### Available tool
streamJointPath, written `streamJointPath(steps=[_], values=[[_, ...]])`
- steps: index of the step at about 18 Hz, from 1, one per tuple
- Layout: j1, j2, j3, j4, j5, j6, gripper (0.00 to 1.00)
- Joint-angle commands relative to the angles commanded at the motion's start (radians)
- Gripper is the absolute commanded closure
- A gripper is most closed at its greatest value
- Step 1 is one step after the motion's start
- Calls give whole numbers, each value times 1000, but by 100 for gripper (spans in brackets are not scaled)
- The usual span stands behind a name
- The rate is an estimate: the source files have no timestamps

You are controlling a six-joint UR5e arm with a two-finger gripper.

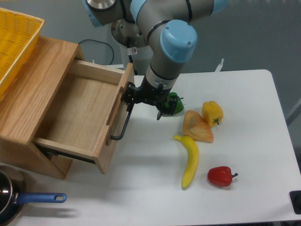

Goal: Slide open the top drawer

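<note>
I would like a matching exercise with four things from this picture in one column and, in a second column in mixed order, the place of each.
Things:
1. basket
2. banana
3. pan
4. green pepper

Places:
A. partly hidden behind the gripper
B. on top of the cabinet
C. bottom left corner, in front of the cabinet
D. on the table, between the drawer and the red pepper

Pairs: 1-B, 2-D, 3-C, 4-A
</note>
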Motion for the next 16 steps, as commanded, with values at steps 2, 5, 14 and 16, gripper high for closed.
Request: streamJointPath(steps=[2, 5, 14, 16], values=[[20, -2, 0, -5, -2, 3, 0], [29, -2, 2, -3, 0, 6, 0], [37, 0, 11, -8, -11, 5, 0], [34, 5, 11, -8, -11, 5, 0]])
